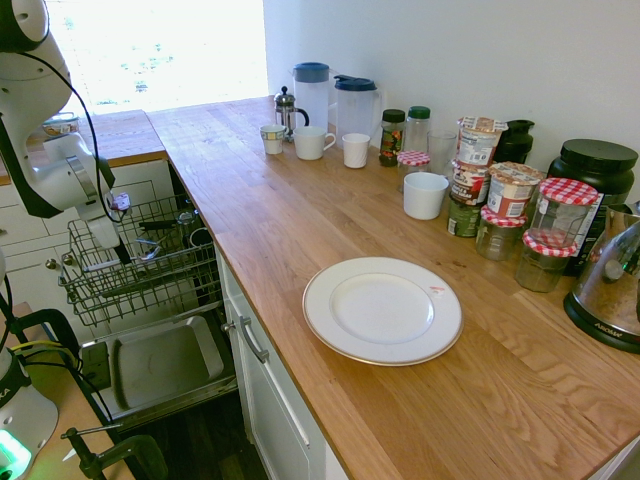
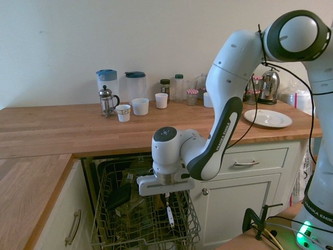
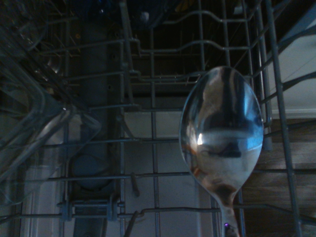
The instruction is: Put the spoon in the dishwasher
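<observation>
My gripper (image 2: pixel 167 198) points straight down over the pulled-out dishwasher rack (image 2: pixel 145 221) and is shut on the spoon (image 2: pixel 170 214). The slim silver spoon sticks out sideways from the fingers, bowl nearly flat, inside the rack's wire frame near its right side. In the wrist view the shiny spoon bowl (image 3: pixel 222 143) fills the right half, with the dark rack wires (image 3: pixel 153 143) behind it. The first exterior view shows the dishwasher's wire rack (image 1: pixel 140 262) and its open grey inner door panel (image 1: pixel 160 365) below the arm.
Dark dishes (image 2: pixel 119 197) and a clear glass item (image 3: pixel 29 123) sit in the rack's other side. White drawers (image 1: pixel 275 400) flank the dishwasher. On the wooden counter stand a white plate (image 1: pixel 382 310), mugs (image 1: pixel 425 195), jars (image 1: pixel 565 215), jugs (image 1: pixel 312 90) and a kettle (image 1: pixel 615 285).
</observation>
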{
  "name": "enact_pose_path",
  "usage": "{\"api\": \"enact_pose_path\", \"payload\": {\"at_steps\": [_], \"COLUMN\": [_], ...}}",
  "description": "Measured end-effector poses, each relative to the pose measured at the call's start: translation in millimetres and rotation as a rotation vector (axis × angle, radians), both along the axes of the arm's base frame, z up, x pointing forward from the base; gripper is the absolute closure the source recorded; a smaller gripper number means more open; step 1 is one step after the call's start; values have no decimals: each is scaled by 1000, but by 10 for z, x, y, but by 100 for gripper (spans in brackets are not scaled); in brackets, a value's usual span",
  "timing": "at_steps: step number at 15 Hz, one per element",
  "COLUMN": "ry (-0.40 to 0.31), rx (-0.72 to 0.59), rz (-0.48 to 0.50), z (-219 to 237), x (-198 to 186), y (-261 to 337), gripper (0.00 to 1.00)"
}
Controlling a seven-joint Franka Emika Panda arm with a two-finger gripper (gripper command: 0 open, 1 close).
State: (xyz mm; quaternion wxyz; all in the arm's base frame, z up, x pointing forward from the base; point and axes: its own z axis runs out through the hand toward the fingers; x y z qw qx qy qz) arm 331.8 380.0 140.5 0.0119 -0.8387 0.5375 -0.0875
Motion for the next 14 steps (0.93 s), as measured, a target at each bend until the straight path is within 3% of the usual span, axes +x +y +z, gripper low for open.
{"api": "enact_pose_path", "payload": {"at_steps": [4,5,14], "ry": [18,22,16], "rx": [10,12,38], "rz": [-14,-17,-18], "z": [-412,-489,-535], "x": [126,147,209], "y": [-43,-44,17], "gripper": [100,0,0]}}
